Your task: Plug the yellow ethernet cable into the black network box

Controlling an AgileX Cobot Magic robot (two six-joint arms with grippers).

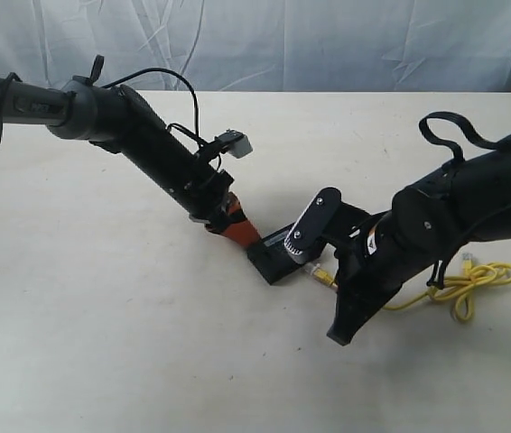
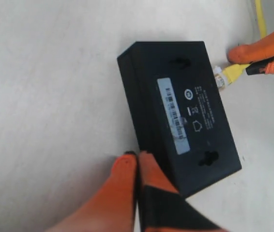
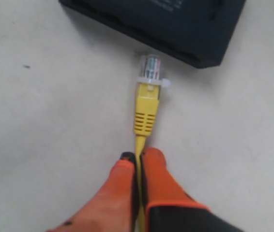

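Note:
The black network box point(image 1: 278, 255) lies flat mid-table; its pale label strip shows in the left wrist view point(image 2: 185, 111). My left gripper point(image 2: 138, 157) is shut with nothing between its fingers, its tips pressed against the box's side. My right gripper point(image 3: 137, 157) is shut on the yellow ethernet cable point(image 3: 145, 111) just behind the plug boot. The clear plug point(image 3: 149, 67) points at the box's edge point(image 3: 175, 29), a small gap away. The rest of the cable point(image 1: 463, 284) lies in a loose knotted loop at the right.
The pale table point(image 1: 102, 343) stretches around both arms. A wrinkled white cloth backdrop point(image 1: 328, 41) hangs behind the far edge. The right arm point(image 1: 454, 212) reaches in over the cable's loop.

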